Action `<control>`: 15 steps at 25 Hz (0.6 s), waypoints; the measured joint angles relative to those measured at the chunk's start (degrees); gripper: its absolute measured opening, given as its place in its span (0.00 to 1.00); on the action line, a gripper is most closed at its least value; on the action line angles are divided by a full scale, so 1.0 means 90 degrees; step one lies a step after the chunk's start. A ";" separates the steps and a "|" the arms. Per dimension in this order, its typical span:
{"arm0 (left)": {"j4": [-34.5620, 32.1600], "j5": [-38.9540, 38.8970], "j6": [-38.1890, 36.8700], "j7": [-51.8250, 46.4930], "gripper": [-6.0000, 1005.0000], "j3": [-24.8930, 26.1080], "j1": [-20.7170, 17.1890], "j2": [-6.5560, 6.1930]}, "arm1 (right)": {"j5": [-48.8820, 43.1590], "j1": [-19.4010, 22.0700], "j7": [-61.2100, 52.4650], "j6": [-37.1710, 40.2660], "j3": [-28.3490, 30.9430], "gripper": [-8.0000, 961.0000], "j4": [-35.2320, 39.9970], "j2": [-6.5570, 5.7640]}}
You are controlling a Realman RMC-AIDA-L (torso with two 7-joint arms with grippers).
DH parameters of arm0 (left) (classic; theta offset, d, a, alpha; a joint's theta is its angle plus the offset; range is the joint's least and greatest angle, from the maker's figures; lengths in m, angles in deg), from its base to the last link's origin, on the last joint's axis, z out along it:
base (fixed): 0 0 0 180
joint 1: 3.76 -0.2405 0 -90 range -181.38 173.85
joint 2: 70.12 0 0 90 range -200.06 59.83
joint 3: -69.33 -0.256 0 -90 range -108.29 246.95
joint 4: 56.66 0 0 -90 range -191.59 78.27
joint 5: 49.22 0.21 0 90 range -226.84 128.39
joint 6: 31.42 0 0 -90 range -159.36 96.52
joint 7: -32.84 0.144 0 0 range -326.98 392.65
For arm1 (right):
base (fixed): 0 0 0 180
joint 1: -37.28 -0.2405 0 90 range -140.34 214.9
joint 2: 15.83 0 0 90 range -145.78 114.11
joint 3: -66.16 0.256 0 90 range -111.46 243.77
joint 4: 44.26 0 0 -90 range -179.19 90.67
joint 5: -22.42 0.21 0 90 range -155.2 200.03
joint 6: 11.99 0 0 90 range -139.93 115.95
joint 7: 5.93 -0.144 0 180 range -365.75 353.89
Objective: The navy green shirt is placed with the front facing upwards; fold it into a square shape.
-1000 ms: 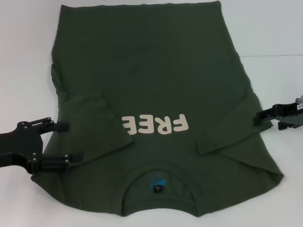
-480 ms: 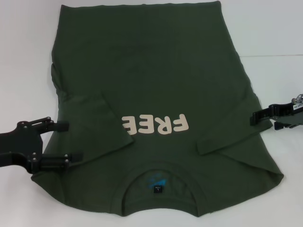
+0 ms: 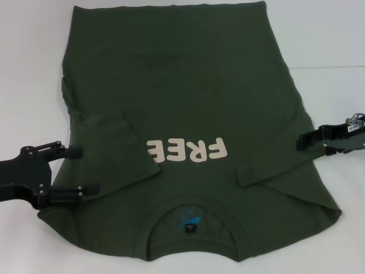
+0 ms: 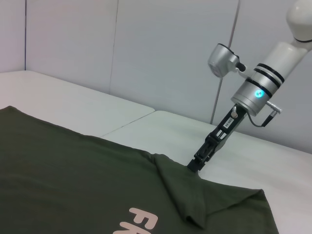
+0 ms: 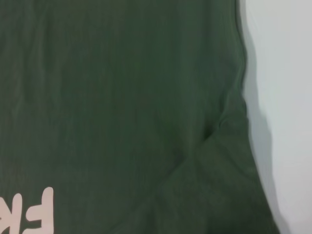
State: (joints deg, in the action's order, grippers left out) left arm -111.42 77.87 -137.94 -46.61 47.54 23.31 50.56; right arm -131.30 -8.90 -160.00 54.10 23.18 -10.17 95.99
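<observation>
My left hand (image 3: 80, 170) sits open at the shirt's (image 3: 182, 103) left edge, one finger above and one below the shoulder seam, gripping nothing. My right hand (image 3: 300, 142) touches the right edge; it is open. The shirt lies front up across the worktop (image 3: 336, 45), both sleeves folded in; I judge the body folds remain.

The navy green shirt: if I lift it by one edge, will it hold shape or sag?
Likely sag: the navy green shirt lies limp, its sleeves already folded inward. It probably drags rather than slides, lying wide across the table. Pinching at the right gripper alone would lift only local cloth.
</observation>
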 joint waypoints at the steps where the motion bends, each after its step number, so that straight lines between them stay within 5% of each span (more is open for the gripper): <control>1: 0.0000 0.0000 0.0002 0.0000 0.93 0.0000 0.0000 0.0000 | 0.0000 -0.0011 0.0000 -0.0009 0.0000 0.91 -0.0001 0.0005; 15: 0.0000 0.0000 0.0019 -0.0002 0.93 0.0000 0.0000 0.0000 | 0.0003 -0.0151 0.0004 -0.0151 0.0011 0.91 -0.0107 0.0031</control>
State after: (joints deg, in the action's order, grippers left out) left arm -111.42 77.87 -137.77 -46.63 47.54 23.30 50.56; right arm -131.27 -10.25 -159.96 52.74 23.28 -11.13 96.26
